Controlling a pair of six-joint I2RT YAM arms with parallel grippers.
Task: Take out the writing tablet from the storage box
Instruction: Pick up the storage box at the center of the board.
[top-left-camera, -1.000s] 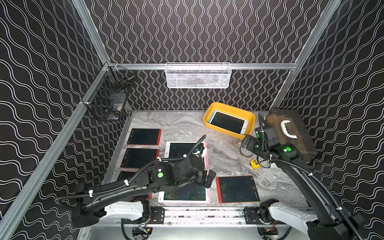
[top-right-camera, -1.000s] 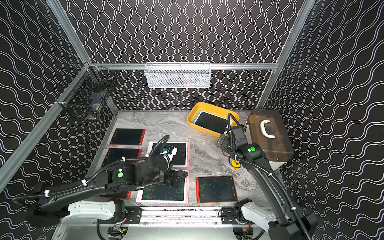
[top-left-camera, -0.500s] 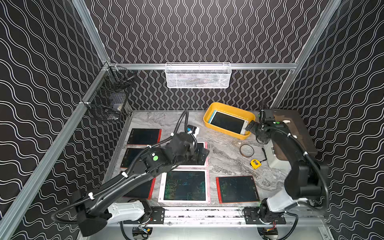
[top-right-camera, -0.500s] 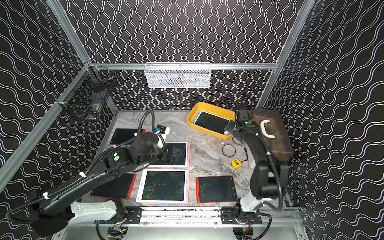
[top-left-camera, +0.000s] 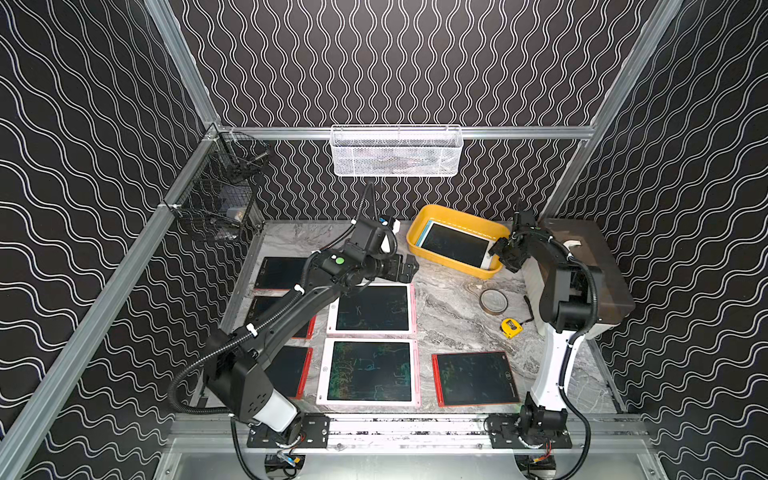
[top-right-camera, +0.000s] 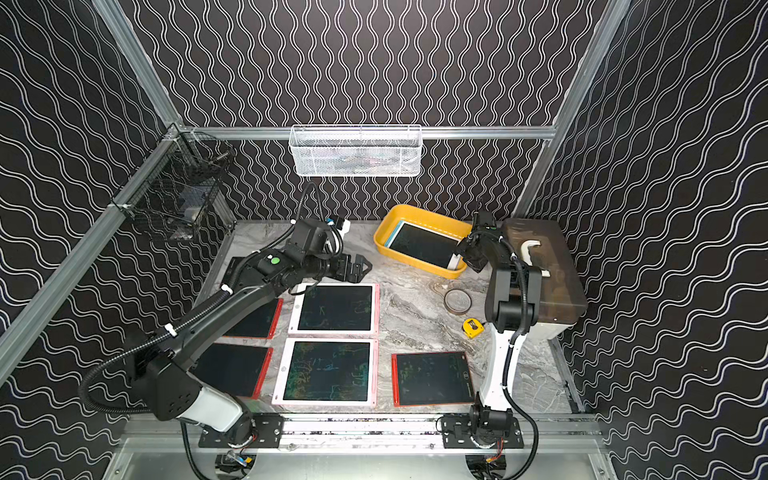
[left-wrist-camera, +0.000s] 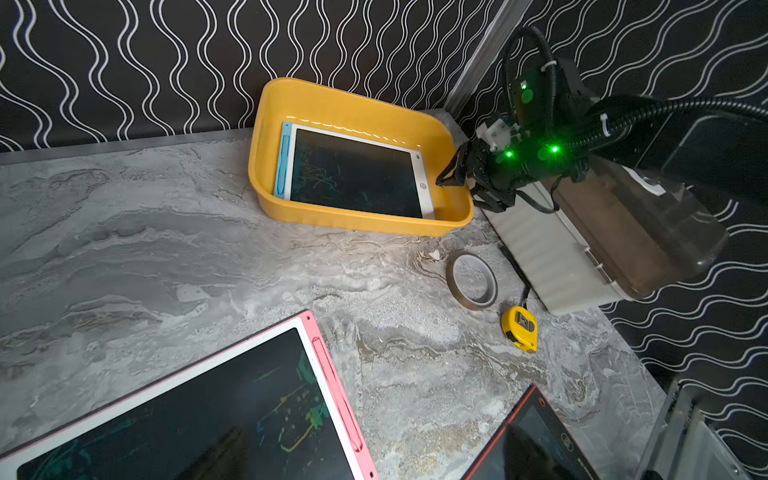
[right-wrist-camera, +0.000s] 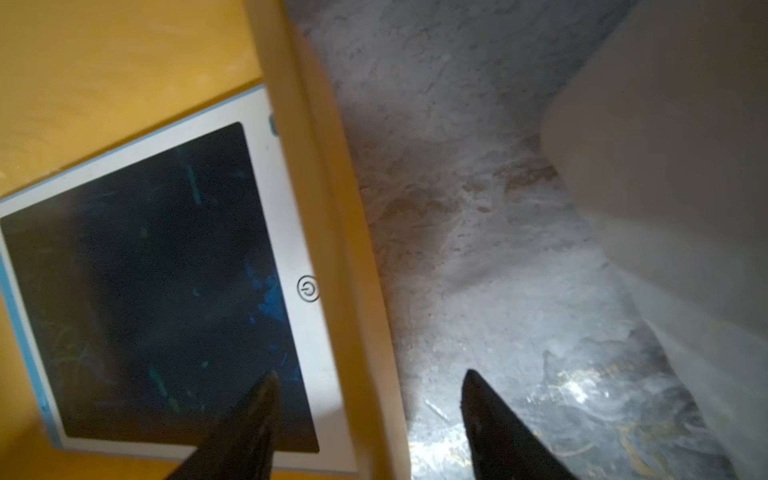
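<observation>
The grey marbled counter (top-left-camera: 453, 316) fills the lower middle of both top views. At its right edge sits a grey case (top-left-camera: 602, 270) with a brown translucent lid, and a white mesh basket (top-left-camera: 397, 151) hangs on the back wall at upper centre. The yellow storage box (top-left-camera: 457, 212) stands right of centre near the back wall, just beside the case. The writing tablet (top-left-camera: 453, 245) lies screen-up inside the box, and its white button end is close against the right-hand wall. Two pink-framed tablets (top-left-camera: 372, 309) lie at centre, a red-framed tablet (top-left-camera: 473, 379) at lower right, and more red-framed ones sit partly under the left arm. The right fingers (top-left-camera: 503, 254) hang at the box's right-hand end, spread apart and gripping nothing. In the right wrist view one finger is over the tablet's screen corner inside the box, the other is over bare counter outside, and the yellow wall runs between them. The case crowds in close on the outer side. The left fingers (top-left-camera: 405, 266) hover released, left of the box and above the upper pink-framed tablet. Below the box, near the case, lie a tape roll (top-left-camera: 494, 311) and a small yellow tape measure (top-left-camera: 511, 327).
</observation>
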